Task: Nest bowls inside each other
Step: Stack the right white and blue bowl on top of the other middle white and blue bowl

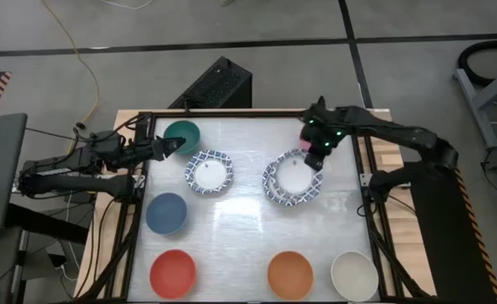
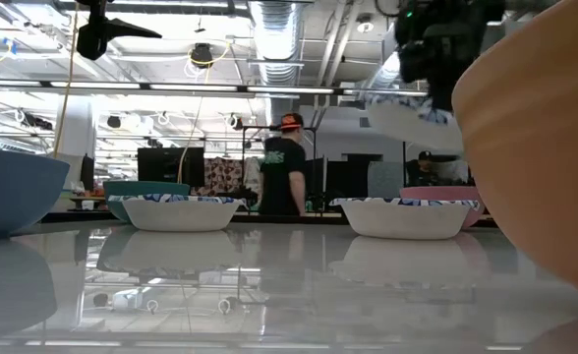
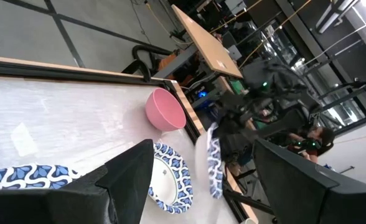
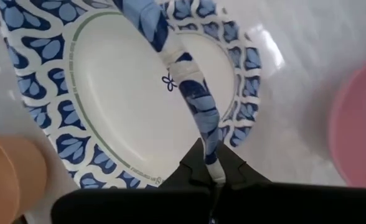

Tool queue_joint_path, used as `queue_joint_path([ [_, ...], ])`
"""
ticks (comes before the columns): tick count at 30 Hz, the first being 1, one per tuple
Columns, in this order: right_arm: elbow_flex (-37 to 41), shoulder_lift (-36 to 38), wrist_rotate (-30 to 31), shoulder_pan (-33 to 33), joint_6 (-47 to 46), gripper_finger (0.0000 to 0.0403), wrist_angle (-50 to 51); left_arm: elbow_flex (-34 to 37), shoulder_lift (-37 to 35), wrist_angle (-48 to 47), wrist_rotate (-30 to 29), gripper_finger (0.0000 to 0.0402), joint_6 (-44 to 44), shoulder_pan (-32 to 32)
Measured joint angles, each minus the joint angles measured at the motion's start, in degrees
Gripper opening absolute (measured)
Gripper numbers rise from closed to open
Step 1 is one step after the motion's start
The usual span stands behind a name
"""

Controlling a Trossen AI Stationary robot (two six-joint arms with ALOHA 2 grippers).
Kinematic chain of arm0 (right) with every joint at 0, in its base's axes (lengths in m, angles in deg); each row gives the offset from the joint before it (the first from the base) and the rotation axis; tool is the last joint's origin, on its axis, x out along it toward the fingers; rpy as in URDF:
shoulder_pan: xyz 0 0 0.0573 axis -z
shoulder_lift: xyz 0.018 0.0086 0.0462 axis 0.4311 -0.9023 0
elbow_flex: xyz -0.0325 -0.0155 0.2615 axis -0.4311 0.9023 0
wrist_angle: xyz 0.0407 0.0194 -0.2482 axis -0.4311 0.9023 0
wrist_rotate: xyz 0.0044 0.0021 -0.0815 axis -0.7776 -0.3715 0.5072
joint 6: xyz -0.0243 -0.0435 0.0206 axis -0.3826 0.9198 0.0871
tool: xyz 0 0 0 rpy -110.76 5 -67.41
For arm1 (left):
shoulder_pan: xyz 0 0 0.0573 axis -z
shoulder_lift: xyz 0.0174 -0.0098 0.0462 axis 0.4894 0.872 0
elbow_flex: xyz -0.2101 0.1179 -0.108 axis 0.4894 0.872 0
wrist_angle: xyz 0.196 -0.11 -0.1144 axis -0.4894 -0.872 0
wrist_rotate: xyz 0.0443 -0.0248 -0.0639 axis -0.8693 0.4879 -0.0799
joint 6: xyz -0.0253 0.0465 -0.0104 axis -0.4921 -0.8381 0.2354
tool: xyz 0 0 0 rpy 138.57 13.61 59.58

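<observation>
Left end effector (image 1: 181, 145): you see it over the far left part of the tabletop (image 1: 240, 211), fingers spread wide, nothing between them, just at the near rim of the green bowl (image 1: 182, 133).
Left column of bowls: the blue bowl (image 1: 166, 213) stands nearer to you than the green one, and the red bowl (image 1: 172, 273) is at the near edge.
Middle: one patterned bowl (image 1: 209, 171) rests flat on the tabletop, alone.
Right end effector (image 4: 211, 176): its fingers are pinched tight on the rim of a second patterned bowl (image 4: 189, 87); you see this bowl lifted and tilted above a third patterned bowl (image 4: 77, 93) that lies flat.
Pink bowl (image 3: 164, 109): just beside that pair, on the far side.
Near edge, right: the orange bowl (image 1: 290, 274), then the cream bowl (image 1: 353, 274), apart.
</observation>
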Motion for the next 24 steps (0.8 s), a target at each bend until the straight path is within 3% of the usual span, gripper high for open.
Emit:
queue_joint_path([
  [11, 0.0, -11.4, 0.1, -0.7, 5.6, 0.0009, -3.1, 0.0, 0.0, -0.5, 0.0, 0.0263, 0.0, 0.0],
  [24, 0.0, -17.5, 0.2, -0.7, 7.6, 0.0013, -5.7, 0.0, 0.0, -1.6, 0.0, 0.0263, 0.0, 0.0],
])
